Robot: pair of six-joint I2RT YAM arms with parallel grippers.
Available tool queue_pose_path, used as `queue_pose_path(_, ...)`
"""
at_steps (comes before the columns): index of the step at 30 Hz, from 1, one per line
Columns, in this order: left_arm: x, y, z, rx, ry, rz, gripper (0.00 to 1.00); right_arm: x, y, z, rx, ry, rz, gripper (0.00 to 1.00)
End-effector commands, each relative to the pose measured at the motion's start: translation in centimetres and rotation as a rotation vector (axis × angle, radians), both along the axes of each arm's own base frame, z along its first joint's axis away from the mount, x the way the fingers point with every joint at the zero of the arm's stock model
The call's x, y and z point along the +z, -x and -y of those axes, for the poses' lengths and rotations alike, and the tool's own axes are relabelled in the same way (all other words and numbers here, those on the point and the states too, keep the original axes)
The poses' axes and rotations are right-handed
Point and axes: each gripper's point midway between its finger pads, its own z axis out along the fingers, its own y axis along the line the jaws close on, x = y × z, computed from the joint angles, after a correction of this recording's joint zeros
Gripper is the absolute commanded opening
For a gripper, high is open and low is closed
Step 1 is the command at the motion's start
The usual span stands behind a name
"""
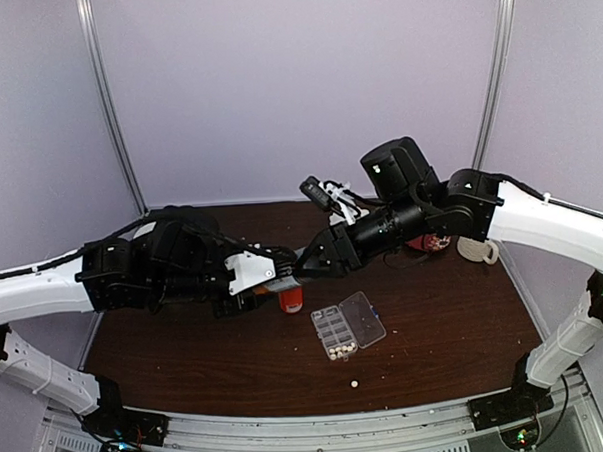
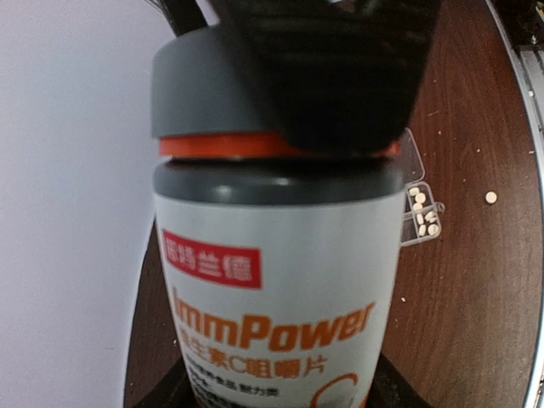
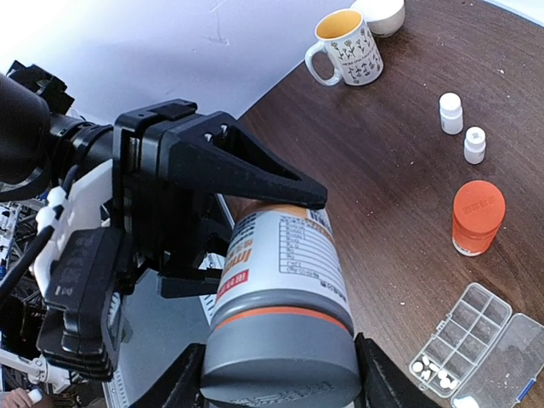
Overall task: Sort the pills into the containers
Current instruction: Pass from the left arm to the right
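Note:
A grey-capped bottle (image 2: 280, 280) with a white "ImmPower" label is held off the table between both arms. My left gripper (image 3: 246, 229) is shut on its body. My right gripper (image 3: 280, 378) is shut on its grey cap (image 3: 280, 357), one finger on each side. The containers are the cells of a clear organizer box (image 1: 348, 324) lying open on the table to the right of the bottle. Several pills (image 3: 433, 372) lie in two end cells (image 2: 422, 217). One loose pill (image 1: 354, 384) rests on the table in front of the box.
An orange-capped bottle (image 3: 478, 217) stands near the box. Two tiny white bottles (image 3: 450, 112) stand behind it. A patterned mug (image 3: 348, 47) and a white bowl (image 3: 380, 13) sit at the back of the brown table (image 1: 447, 340).

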Motion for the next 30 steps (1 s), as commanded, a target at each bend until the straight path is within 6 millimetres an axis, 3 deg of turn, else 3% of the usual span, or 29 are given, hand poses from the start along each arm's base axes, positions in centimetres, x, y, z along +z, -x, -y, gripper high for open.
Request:
queue_pose_path(1, 5.9, -1.9, 1.2, 0.063, 0.049, 0.243, 0.00, -0.7, -2.1, -0.1, -0.139, -0.064, -0.165, 0.18)
queue_pose_path(4, 5.8, -2.2, 1.5, 0.075, 0.031, 0.255, 0.00, -0.6, -2.3, -0.1, -0.144, -0.086, -0.177, 0.23)
queue_pose_path(11, 6.1, -0.8, 2.4, 0.005, 0.127, 0.179, 0.00, 0.1, -1.8, 0.2, -0.087, -0.080, -0.122, 0.70)
queue_pose_path(16, 6.2, -0.4, 2.7, -0.025, 0.145, 0.148, 0.00, -0.3, -1.4, 0.2, -0.069, -0.062, -0.122, 0.83)
queue_pose_path(18, 5.9, -0.4, 2.8, -0.027, 0.135, 0.142, 0.00, -0.4, -1.3, 0.2, -0.065, -0.060, -0.121, 0.77)
queue_pose_path(22, 5.9, -0.3, 2.9, -0.032, 0.133, 0.133, 0.00, -0.3, -1.4, 0.2, -0.070, -0.059, -0.120, 0.48)
queue_pose_path(24, 5.8, -0.3, 2.9, -0.026, 0.139, 0.128, 0.00, -0.1, -1.4, 0.2, -0.072, -0.061, -0.115, 0.38)
queue_pose_path(28, 6.1, -0.3, 2.6, -0.013, 0.176, 0.123, 0.13, 0.0, -2.2, 1.5, -0.108, -0.043, -0.084, 0.29)
queue_pose_path(30, 5.9, -0.2, 2.4, -0.005, 0.198, 0.108, 0.26, -0.2, -2.8, 2.6, -0.130, -0.015, -0.068, 0.27)
